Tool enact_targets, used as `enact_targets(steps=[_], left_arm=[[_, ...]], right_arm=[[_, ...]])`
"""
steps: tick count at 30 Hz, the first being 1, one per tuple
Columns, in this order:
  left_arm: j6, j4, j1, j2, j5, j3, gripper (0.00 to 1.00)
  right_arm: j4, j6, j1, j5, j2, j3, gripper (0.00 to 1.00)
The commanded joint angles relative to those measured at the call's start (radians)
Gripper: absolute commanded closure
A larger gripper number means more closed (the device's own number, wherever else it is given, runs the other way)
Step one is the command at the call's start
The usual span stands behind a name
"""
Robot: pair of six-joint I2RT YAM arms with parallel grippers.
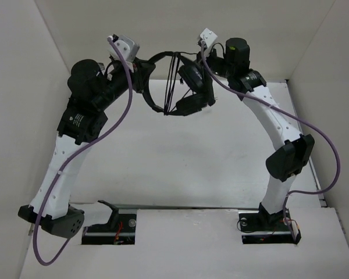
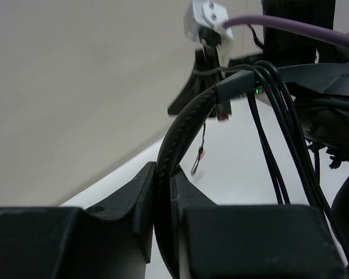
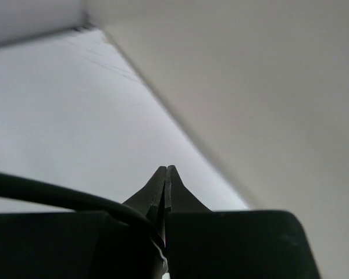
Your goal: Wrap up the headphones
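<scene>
**Left gripper (image 2: pixel 163 177) clamped on band (image 2: pixel 183 125), right gripper (image 3: pixel 166 174) closed on cable (image 3: pixel 46 195)**

The left gripper is clamped on the band of the headphones (image 1: pixel 163 104), which are held in the air above the table (image 1: pixel 163 168), between the two arms. The right gripper is seen with its fingers pressed together. The cable runs into the seam low between them and is judged to be pinched there.

From the left gripper the band arches away toward the right arm, and this is the axis about which the winding is to be done. Several strands of cable are laid across the band near its far end and hang down beside it. A plug (image 2: pixel 198 160) dangles beneath the band. The right gripper is the nearer to the loose cable, so the next turn is judged to fall to it, led across the band's length, not along it.
</scene>
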Motion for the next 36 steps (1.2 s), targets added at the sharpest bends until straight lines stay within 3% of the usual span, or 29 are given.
enact_targets(steps=[1,4,7,10,13,22,36], left_arm=[[-0.150,0.130,0.028,0.009,0.018,0.104,0.99],[-0.212,0.140,0.049,0.035,0.021,0.175,0.99],[-0.244,0.151,0.061,0.053,0.020,0.218,0.99],[-0.255,0.159,0.080,0.064,0.006,0.247,0.99],[-0.249,0.182,0.098,0.066,-0.050,0.263,0.99],[-0.123,0.263,0.144,0.070,-0.232,0.272,0.97],[-0.078,0.303,0.210,0.093,-0.204,0.247,0.97]], right_arm=[[0.106,0.374,0.012,-0.329,-0.057,-0.096,0.98],[0.291,0.614,0.053,-0.495,-0.083,-0.221,0.98],[0.617,0.942,0.116,-0.613,-0.094,-0.380,0.97],[1.013,1.277,0.186,-0.650,-0.088,-0.526,0.93],[1.270,1.491,0.252,-0.656,-0.077,-0.613,0.89],[1.336,1.531,0.410,-0.668,-0.097,-0.704,0.90],[1.318,1.500,0.421,-0.730,-0.152,-0.690,0.99]])
